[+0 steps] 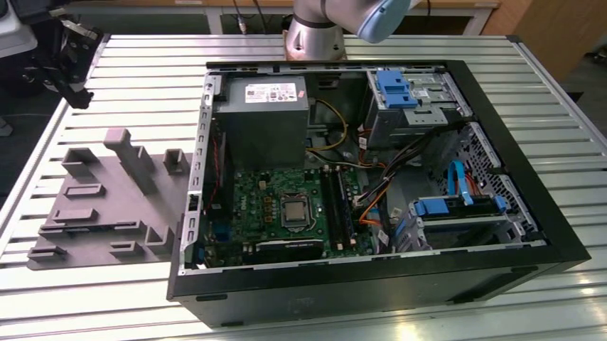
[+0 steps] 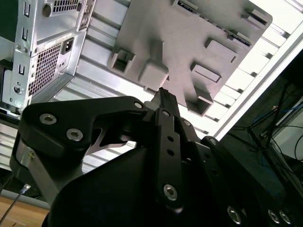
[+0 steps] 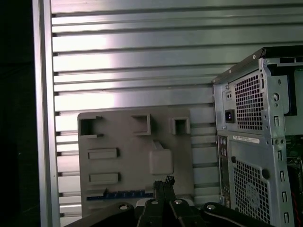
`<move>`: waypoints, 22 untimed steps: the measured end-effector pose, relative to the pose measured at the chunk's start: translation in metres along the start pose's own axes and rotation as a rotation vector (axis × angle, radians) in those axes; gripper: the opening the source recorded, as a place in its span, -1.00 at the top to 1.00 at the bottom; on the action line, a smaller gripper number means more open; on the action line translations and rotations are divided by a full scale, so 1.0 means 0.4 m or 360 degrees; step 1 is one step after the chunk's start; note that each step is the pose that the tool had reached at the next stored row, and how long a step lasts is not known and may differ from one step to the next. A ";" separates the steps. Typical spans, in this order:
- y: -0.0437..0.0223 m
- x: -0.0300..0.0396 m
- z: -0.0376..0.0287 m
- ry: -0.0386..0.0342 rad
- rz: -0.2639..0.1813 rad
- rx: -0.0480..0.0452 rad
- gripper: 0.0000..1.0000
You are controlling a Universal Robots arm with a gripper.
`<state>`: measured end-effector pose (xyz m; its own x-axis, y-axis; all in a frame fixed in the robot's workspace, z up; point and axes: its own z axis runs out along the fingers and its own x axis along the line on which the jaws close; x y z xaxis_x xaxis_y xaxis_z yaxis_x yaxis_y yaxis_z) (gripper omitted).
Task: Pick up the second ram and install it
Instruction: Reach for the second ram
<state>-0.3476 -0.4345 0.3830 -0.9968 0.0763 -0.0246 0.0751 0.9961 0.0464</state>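
While held above the slatted table (image 3: 132, 61), the gripper (image 3: 164, 181) is seen in the first wrist view with its fingers pressed together and nothing between them. Nearest to it, the memory stick (image 3: 124, 194) appears as a thin dark strip on the grey tray (image 3: 123, 137), which is set beside the open computer case (image 3: 255, 142)

Table (image 1: 142, 85): bears the tray and the case.
Tray (image 1: 104, 206): at the exterior view's left, just beside the case.
Case (image 1: 379, 284): at the exterior view's right.
Power supply (image 1: 261, 117): in the case, behind the motherboard (image 1: 275, 192).
Arm base (image 1: 313, 35): behind the case.
Gripper (image 3: 163, 182): near the tray, apart from it.
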 end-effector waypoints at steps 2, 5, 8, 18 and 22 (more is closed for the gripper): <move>-0.001 0.003 0.000 0.0000 0.0000 0.0000 0.79; -0.003 0.006 0.000 0.0000 0.0000 0.0000 0.79; -0.005 0.009 0.001 0.0000 0.0000 0.0000 0.79; -0.011 0.021 0.002 0.0000 0.0000 0.0000 0.79; -0.013 0.027 0.002 0.0000 0.0000 -0.0001 0.79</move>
<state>-0.3587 -0.4388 0.3817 -0.9968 0.0762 -0.0246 0.0750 0.9961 0.0468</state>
